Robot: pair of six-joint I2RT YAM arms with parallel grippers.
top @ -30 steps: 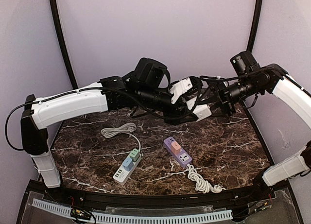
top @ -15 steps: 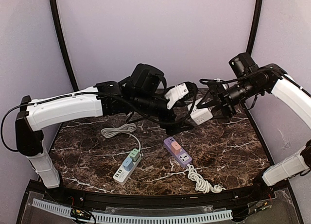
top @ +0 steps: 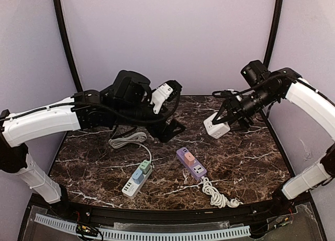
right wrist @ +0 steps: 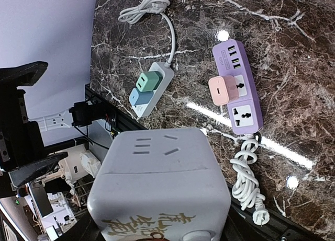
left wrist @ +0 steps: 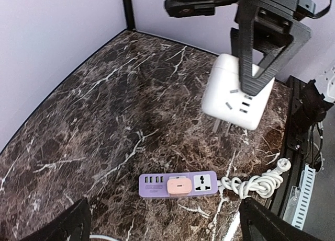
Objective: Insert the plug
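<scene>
While the right gripper [top: 226, 121] is clamping the white cube plug [top: 215, 127] between its two black fingers, the plug is hanging in the air over the far right part of the marble table [top: 251, 157], touching nothing but those fingers. Its metal prongs [left wrist: 222, 127] are pointing down toward the tabletop, and socket slots are showing on its side faces. The left gripper [left wrist: 167, 226] is hovering over the far left-centre of the table with its jaws spread wide and nothing between them, well apart from the plug. A purple power strip [top: 191, 162] is lying flat near the middle of the table, closer to the front edge than the held plug and not directly under it. A pink plug [top: 189, 158] is sitting in that strip, with an unoccupied socket [left wrist: 201, 183] showing just beside it, and the strip's white cable [top: 217, 195] is lying coiled at its near end. To the left, a white power strip [top: 133, 184] is carrying a green plug [top: 145, 166] and a blue plug [top: 137, 174].
</scene>
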